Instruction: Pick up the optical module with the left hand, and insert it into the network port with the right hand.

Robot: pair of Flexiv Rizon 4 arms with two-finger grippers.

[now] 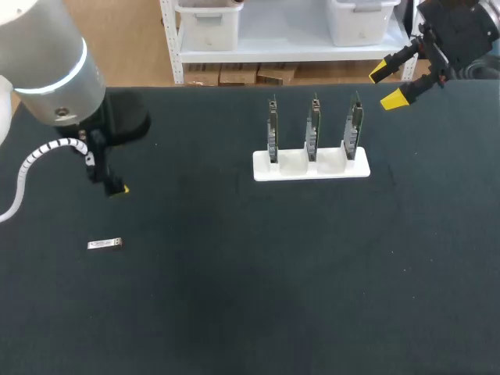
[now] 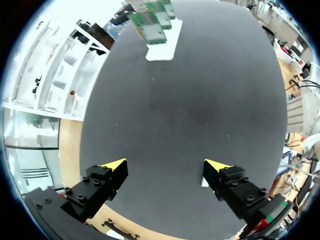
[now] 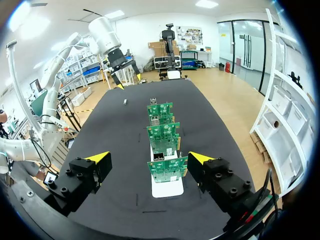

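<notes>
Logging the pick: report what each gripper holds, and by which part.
Nothing is held. The left gripper and right gripper are both open and empty; the module lies on the table, untouched.

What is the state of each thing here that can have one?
Module: lying flat on the table, not held.
Left pincer: open, empty.
Right pincer: open, empty.
Cards: three, upright in the white stand.
</notes>
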